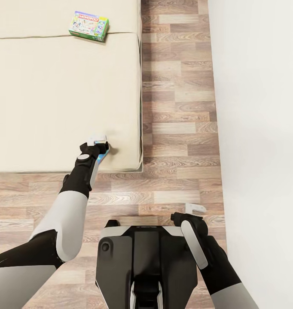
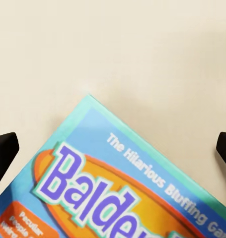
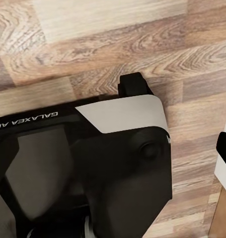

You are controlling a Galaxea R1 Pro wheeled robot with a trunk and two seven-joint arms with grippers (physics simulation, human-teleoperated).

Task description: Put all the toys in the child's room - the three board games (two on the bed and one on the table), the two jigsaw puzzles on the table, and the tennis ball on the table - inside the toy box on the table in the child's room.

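The bed (image 1: 56,94) is taking up most of what lies in front of the robot, its beige mattress running up to the strip of wood-plank floor (image 1: 181,111) along the white wall (image 1: 258,128). The robot's base (image 1: 142,257) is standing at the bed's near edge, and the left arm is reaching out over the mattress corner. Far up the bed the green Monopoly box (image 1: 89,25) is lying untouched, well apart from the arm. The left gripper (image 1: 98,148) is hanging directly over a blue-and-orange board game (image 2: 117,188) (the lettering reads "Balde…", cut off by the frame), and in the left wrist view its fingertips (image 2: 3,151) are standing wide apart on either side of the box, holding nothing. The right gripper (image 1: 193,210) is idling beside the trunk; whether it is open or closed I cannot tell. I would judge the step in hand to be picking up this first bed game; the next move calls for lowering and closing across the box's edges.
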